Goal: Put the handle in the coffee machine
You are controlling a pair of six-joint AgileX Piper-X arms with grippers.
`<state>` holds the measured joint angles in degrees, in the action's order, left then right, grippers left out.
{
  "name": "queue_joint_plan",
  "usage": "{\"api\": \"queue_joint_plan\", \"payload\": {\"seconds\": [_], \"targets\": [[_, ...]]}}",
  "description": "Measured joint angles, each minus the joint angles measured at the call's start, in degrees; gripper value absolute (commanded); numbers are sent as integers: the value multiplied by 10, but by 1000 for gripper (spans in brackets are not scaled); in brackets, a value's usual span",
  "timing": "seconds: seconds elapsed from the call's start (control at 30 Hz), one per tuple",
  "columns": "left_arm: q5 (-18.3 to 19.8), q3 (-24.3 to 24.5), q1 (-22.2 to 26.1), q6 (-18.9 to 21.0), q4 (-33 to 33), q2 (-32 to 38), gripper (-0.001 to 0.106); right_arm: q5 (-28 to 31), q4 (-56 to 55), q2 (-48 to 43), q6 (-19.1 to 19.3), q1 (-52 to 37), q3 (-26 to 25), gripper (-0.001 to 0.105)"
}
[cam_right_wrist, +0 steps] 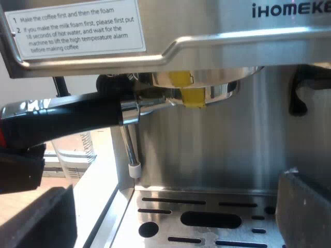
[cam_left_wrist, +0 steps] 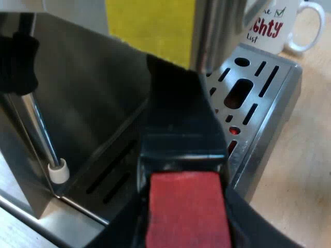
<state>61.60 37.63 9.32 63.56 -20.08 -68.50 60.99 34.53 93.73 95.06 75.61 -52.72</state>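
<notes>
Red-ended handle (cam_left_wrist: 181, 144): pinched by the left gripper (cam_left_wrist: 187, 217), its metal head up under the machine (cam_right_wrist: 232, 46)
Yellow marks (cam_right_wrist: 187, 89): nearly in line, so I judge a level swing, pressed upward, should lock it
Steam pipe (cam_right_wrist: 129, 144): just beside the handle, so steer clear of it
Right gripper (cam_right_wrist: 170, 222): spread, holding nothing, over the edge of the drip tray (cam_right_wrist: 170, 209)

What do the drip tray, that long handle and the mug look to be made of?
Drip tray: seems to be brushed steel, with a dull silver sheen and punched slots.
Handle: probably hard plastic, smooth black with soft highlights and a matt red end.
Mug: likely glazed ceramic, glossy white with printed lettering.
</notes>
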Motion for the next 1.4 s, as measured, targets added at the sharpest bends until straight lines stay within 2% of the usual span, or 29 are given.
{"api": "queue_joint_plan", "payload": {"seconds": [0.2, 0.3, 0.37, 0.4, 0.5, 0.53, 0.6, 0.87, 1.03, 1.17, 1.23, 1.4], "targets": [[7, -2, 0, 18, 0, 0, 0, -7, -3, 0, 0, -16, 0, 79], [8, -1, 0, 20, 0, 0, 0, -37, -15, 0, 0, -45, 0, 78], [8, -1, 0, 20, 0, 0, 0, -40, -17, 0, 0, -49, 0, 69], [8, -1, 0, 20, 0, 0, 0, -43, -17, 0, 0, -51, 0, 58], [9, -1, 0, 21, 0, 0, 0, -62, -23, 0, 0, -64, 0, 50], [8, -1, 0, 21, 0, 0, 0, -122, -35, 9, 0, -91, 0, 50], [8, -1, 0, 22, 0, 0, 0, -140, -35, 18, 0, -98, 0, 50], [10, -1, 0, 22, 0, 0, 0, -153, 28, 82, 0, -100, -1, 50], [11, -1, 0, 23, 0, 0, 0, -149, 154, 144, 54, -103, -3, 48], [12, -1, 0, 23, 0, 0, 0, -149, 192, 164, 83, -109, -12, 48], [11, -1, 0, 23, 0, 0, 0, -149, 194, 171, 106, -121, -32, 48], [11, -1, 0, 23, 0, 0, 0, -147, 197, 183, 112, -147, -77, 47]]}}
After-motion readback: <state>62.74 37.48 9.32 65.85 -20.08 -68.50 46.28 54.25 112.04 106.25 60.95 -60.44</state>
